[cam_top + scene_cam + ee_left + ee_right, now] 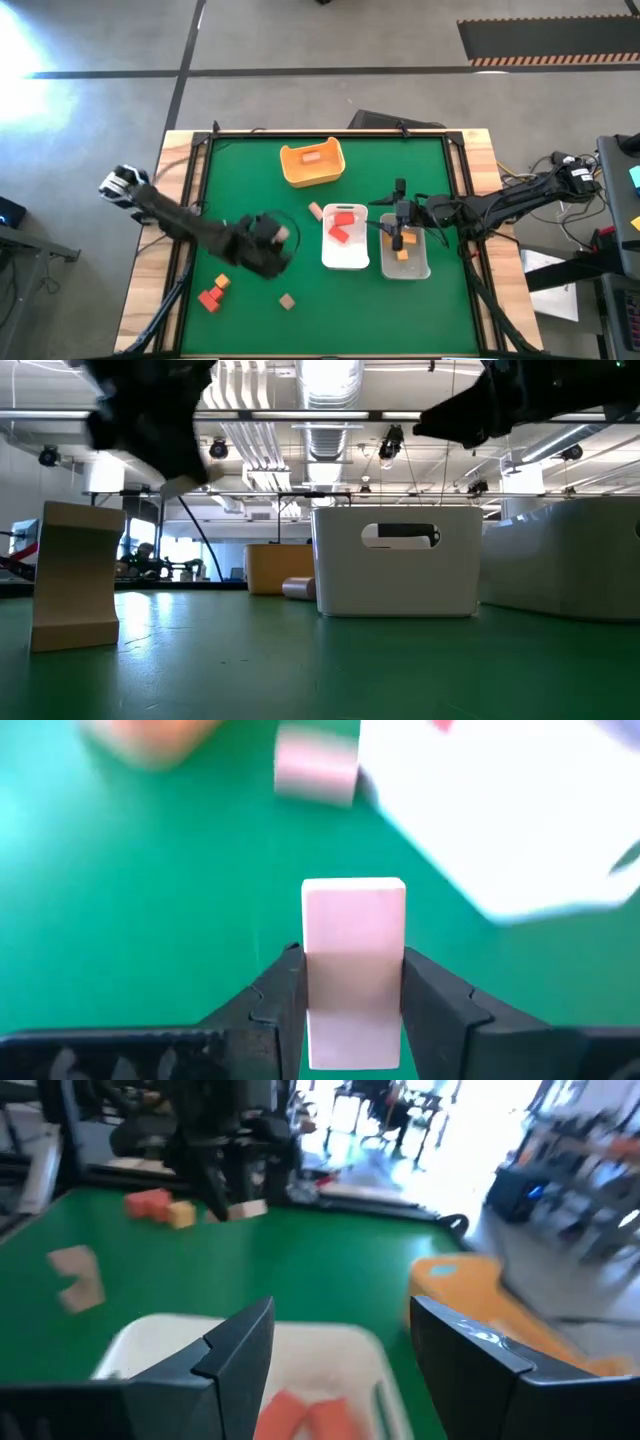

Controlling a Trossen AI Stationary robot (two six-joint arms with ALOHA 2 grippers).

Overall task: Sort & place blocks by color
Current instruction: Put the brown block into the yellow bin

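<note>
My left gripper [272, 240] hangs over the left middle of the green table, shut on a pale tan bar [353, 965]. My right gripper [340, 1350] is open and hovers by the white tray [345, 258] and the clear tray [412, 268]. Red blocks [343, 226] lie in the white tray and orange blocks [401, 254] in the clear one. Loose on the table are a tan block [316, 210], another tan block [287, 301], two red blocks [209, 298] and an orange block [222, 283]. My left gripper pinches the tan bar between its two fingers [275, 1005], which press on the bar's two long sides [312, 975]. The fingers lie along the bar, and its free end [353, 895] sticks out past the fingertips. They come from above, and the bar is lifted clear of the table.
A yellow-orange tub [312, 165] with a block inside stands near the table's far edge. The trays sit right of centre. A raised dark frame [200, 180] runs around the green table. Open green surface lies along the near edge and at the far left.
</note>
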